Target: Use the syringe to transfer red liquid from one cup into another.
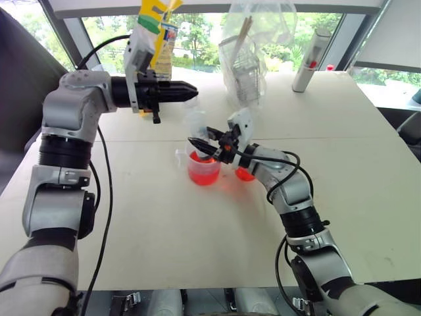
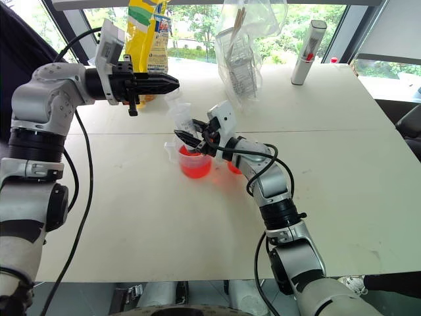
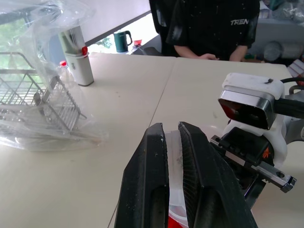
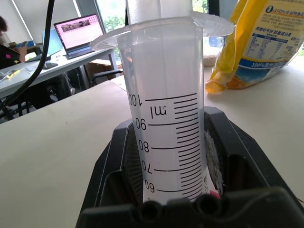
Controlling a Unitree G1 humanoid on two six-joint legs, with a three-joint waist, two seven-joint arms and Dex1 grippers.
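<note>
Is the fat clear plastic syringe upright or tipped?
Upright: the fat clear plastic syringe stands with its barrel vertical in the right end effector over the handled clear cup.

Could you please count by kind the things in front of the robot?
cups: 2, the handled cup and the smaller cup
syringe: 1
yellow bag: 1
wire basket in clear plastic: 1
grey-white tube: 1
Total: 6

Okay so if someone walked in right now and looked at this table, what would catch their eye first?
Probably the bright red liquid in the handled measuring cup mid-table, with the clear syringe standing upright in it. The right gripper is shut on the syringe's barrel just above the cup, and the left gripper is shut on its plunger up top. Next, the yellow bag and the wire basket in a plastic bag at the far edge.
</note>
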